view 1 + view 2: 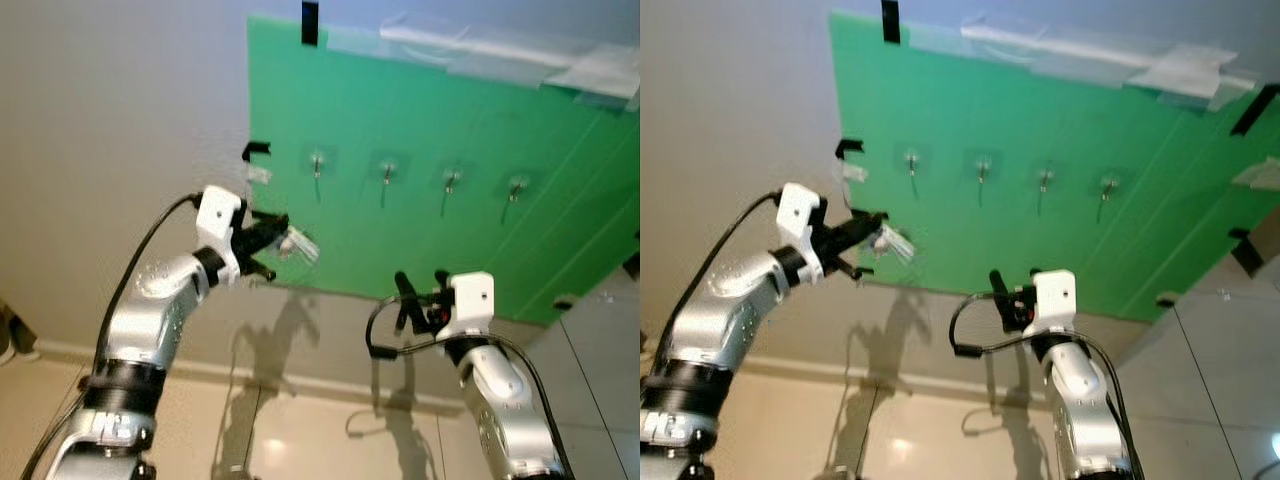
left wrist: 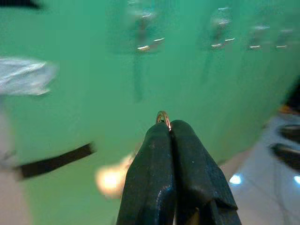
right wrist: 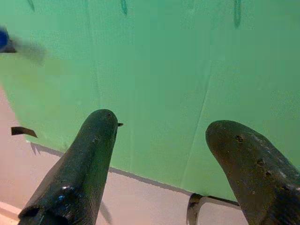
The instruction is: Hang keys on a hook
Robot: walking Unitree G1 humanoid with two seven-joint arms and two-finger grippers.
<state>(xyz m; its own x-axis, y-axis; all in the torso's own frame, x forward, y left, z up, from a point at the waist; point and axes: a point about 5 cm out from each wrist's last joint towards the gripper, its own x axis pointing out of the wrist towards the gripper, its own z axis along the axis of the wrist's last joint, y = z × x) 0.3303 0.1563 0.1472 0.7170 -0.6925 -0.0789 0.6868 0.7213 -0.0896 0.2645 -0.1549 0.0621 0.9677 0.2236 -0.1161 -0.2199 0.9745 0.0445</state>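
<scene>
A green board on the wall carries a row of several small metal hooks; the leftmost hook is nearest my left gripper. My left gripper is raised in front of the board's lower left corner, below and left of that hook. It is shut on the keys, which look like a blurred silvery bunch. In the left wrist view a small gold key ring pokes out between the shut fingers. My right gripper stands open lower down, near the board's bottom edge, with nothing between its fingers.
Black tape strips and clear tape fix the board to a grey wall. Further hooks run to the right. A pale tiled floor lies below, and a dark object sits at the far left.
</scene>
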